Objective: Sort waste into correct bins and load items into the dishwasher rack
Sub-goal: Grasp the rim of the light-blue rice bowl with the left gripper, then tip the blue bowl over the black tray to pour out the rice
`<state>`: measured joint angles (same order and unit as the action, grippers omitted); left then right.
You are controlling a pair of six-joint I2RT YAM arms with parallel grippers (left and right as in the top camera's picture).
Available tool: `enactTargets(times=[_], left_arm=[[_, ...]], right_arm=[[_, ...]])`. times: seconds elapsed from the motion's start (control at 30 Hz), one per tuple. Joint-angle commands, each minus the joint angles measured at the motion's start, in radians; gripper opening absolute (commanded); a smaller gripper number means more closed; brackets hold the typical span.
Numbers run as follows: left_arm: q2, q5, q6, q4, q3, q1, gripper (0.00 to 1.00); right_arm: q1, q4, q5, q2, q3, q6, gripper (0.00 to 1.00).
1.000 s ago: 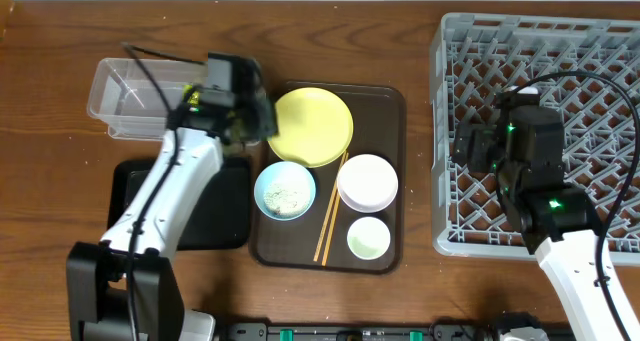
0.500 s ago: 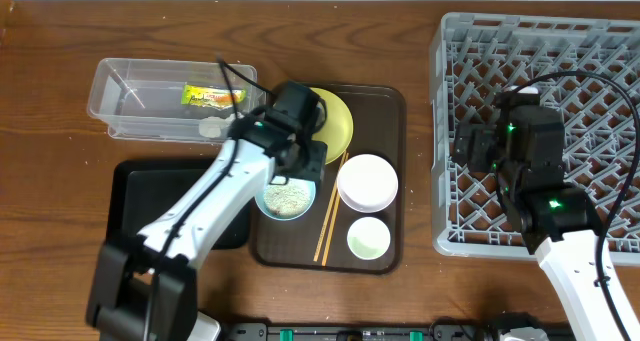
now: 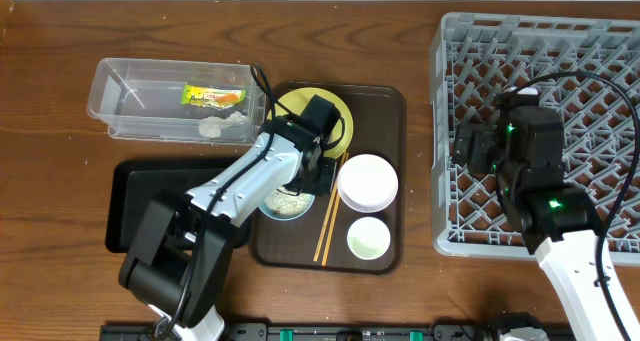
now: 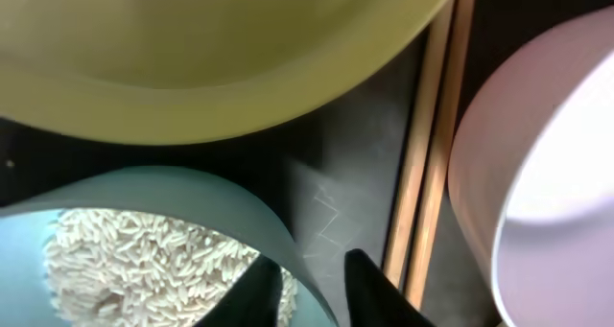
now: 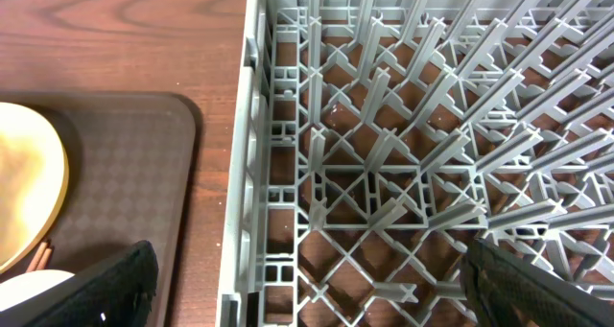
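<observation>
The wrapper's (image 3: 212,97) print is unreadable; the left tool (image 4: 309,269), slightly spread, straddles the blue bowl's (image 4: 173,188) 2 o'clock rim; the right tool (image 5: 312,289) gapes over the rack (image 5: 403,174).

Wooden table (image 3: 60,201) bears tub (image 3: 130,101), brown tray (image 3: 385,111), rack (image 3: 560,51), seemingly black tray (image 3: 125,221).

plate (image 4: 211,58) yellow | bowl (image 4: 192,188) light blue — rice (image 4: 134,260) whitish | rack (image 5: 384,174) grey lattice

light blue bowl (image 3: 290,217): partly hidden under the left arm (image 3: 240,186)
dishwasher rack (image 3: 560,51): right side cut off by the edge
</observation>
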<state>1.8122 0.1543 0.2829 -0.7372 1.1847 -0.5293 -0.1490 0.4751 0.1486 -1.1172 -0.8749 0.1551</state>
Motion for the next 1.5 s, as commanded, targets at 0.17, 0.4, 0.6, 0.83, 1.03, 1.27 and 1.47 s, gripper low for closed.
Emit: enactTargets(times=[0.17, 0.4, 0.6, 0.83, 1.03, 1.27, 1.47], left_arm=[[0.004, -0.009, 0.000, -0.008, -0.005, 0.000, 0.09], [-0.016, -0.009, 0.011, -0.034, -0.004, 0.000, 0.06], [-0.132, -0.009, 0.011, -0.044, 0.001, 0.002, 0.06], [-0.311, -0.004, 0.011, -0.064, 0.001, 0.050, 0.06], [-0.409, 0.154, 0.010, -0.109, 0.001, 0.222, 0.06], [-0.399, 0.536, -0.112, -0.152, -0.024, 0.505, 0.06], [-0.366, 0.834, -0.230, -0.148, -0.145, 0.753, 0.07]], right_arm=[[0.006, 0.000, -0.003, 0.008, -0.022, 0.004, 0.99], [0.006, 0.000, -0.003, 0.008, -0.022, 0.004, 0.99], [0.006, 0.000, -0.003, 0.008, -0.022, 0.004, 0.99], [0.006, 0.000, -0.003, 0.008, -0.022, 0.004, 0.99], [0.006, 0.000, -0.003, 0.008, -0.022, 0.004, 0.99], [0.006, 0.000, -0.003, 0.008, -0.022, -0.017, 0.99], [0.006, 0.001, -0.003, 0.008, -0.021, -0.023, 0.99]])
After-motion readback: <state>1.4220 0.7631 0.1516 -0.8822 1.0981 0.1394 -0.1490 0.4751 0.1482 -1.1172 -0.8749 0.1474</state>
